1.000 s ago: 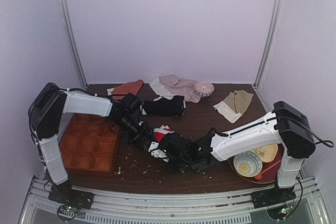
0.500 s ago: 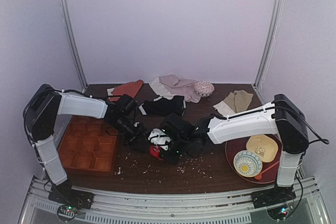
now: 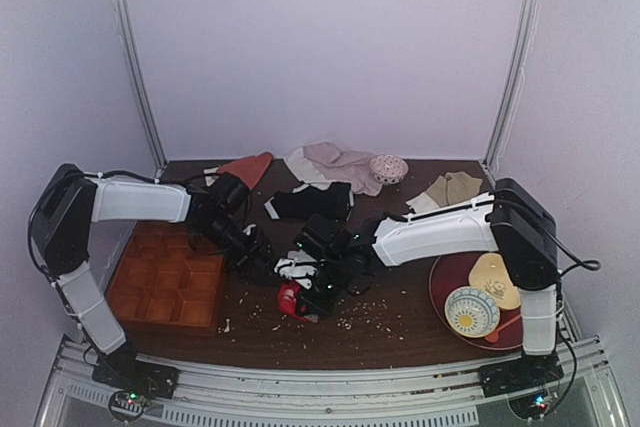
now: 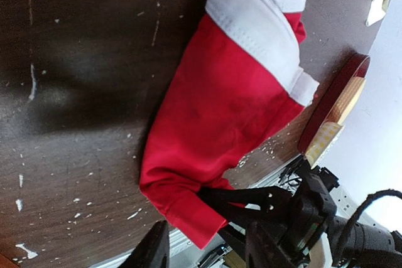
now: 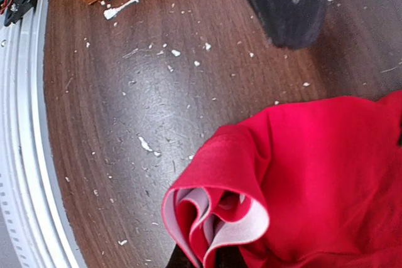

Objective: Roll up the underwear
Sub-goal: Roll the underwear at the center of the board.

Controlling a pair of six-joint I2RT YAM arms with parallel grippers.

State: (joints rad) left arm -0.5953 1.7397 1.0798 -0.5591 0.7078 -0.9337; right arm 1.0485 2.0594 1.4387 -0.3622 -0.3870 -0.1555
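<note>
**A:** At the centre of the overhead frame, on the crumb-flecked dark wood table [image 5: 119, 92], lies the red underwear [image 3: 291, 299]. The right gripper [image 4: 218, 201] is clamped on its folded red corner, and the left gripper [image 4: 206, 250] fingers stand apart, empty.

**B:** It's limp, soft knit with a stiffer white waistband. I'd turn it slowly and evenly, pinning the bulk so the layers don't spring open.

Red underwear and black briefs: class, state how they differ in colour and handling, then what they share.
The red underwear is bright red with white trim; the black briefs are black with a white edge. The right gripper pinches the red underwear; the black briefs lie untouched, farther back. Both are crumpled garments on the table.
</note>
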